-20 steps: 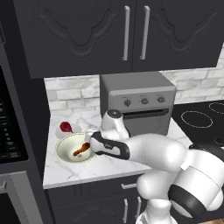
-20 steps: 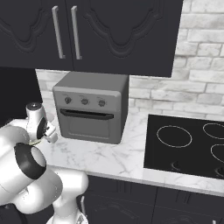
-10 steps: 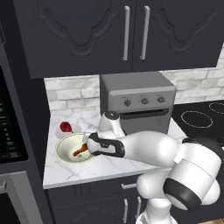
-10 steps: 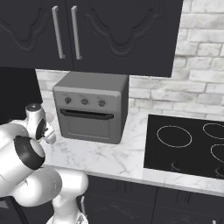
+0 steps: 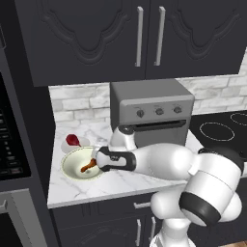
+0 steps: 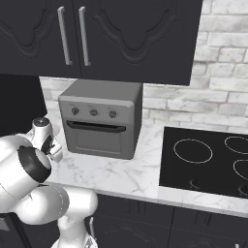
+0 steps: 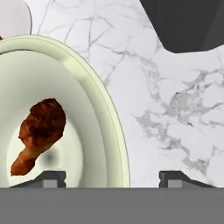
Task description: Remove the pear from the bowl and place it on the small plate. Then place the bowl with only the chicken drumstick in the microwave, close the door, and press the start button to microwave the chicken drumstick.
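A grey toaster oven (image 5: 152, 113) stands on the white marble counter (image 5: 120, 181) just behind the hand, three round knobs (image 5: 159, 111) in a row on its front above a dark handle bar (image 5: 159, 126). To the hand's right, past the oven, a black induction cooktop (image 6: 208, 162) with ring markings lies flush in the counter, while a tall dark appliance front (image 5: 12, 144) rises well to the hand's left. Dark upper cabinets (image 5: 140, 36) with two slim metal handles (image 5: 149, 36) hang above the hand, over a pale brick backsplash (image 6: 223, 104).
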{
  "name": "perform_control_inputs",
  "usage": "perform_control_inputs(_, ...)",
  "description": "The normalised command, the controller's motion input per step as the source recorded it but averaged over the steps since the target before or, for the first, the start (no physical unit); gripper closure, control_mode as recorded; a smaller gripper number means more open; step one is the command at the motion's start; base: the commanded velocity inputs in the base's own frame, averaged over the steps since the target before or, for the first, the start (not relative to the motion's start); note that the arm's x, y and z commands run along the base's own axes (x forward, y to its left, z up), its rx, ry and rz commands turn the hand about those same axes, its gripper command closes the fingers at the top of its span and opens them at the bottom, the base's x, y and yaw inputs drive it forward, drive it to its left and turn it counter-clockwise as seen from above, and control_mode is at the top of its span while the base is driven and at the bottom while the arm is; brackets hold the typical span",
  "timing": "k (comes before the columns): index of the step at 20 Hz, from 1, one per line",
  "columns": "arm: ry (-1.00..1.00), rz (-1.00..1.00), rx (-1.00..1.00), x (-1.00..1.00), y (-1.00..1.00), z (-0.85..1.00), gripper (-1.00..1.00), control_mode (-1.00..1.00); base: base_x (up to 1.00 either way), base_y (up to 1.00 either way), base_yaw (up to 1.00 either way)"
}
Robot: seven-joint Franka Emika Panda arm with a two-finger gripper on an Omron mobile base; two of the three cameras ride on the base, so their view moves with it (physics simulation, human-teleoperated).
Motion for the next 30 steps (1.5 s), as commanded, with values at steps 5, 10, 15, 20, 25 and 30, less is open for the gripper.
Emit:
perform_control_inputs(5,0.00,0.00,0.02,0.00,0.00,-0.09,1.00,-1.00,0.00,0.00,0.00)
perform_control_inputs(10,0.00,0.00,0.00,0.00,0.00,-0.02,1.00,-1.00,0.00,0.00,0.00)
perform_control_inputs(15,0.00,-0.02,0.00,-0.04,0.00,0.08,1.00,-1.00,0.00,0.00,0.00)
perform_control_inputs(20,-0.06,-0.07,0.00,-0.39,-0.15,0.25,1.00,-1.00,0.00,0.00,0.00)
perform_control_inputs(25,-0.03,-0.09,0.00,-0.19,-0.04,0.47,1.00,-1.00,0.00,0.00,0.00)
perform_control_inputs(30,-0.01,-0.06,0.00,-0.21,-0.11,0.75,1.00,-1.00,0.00,0.00,0.00)
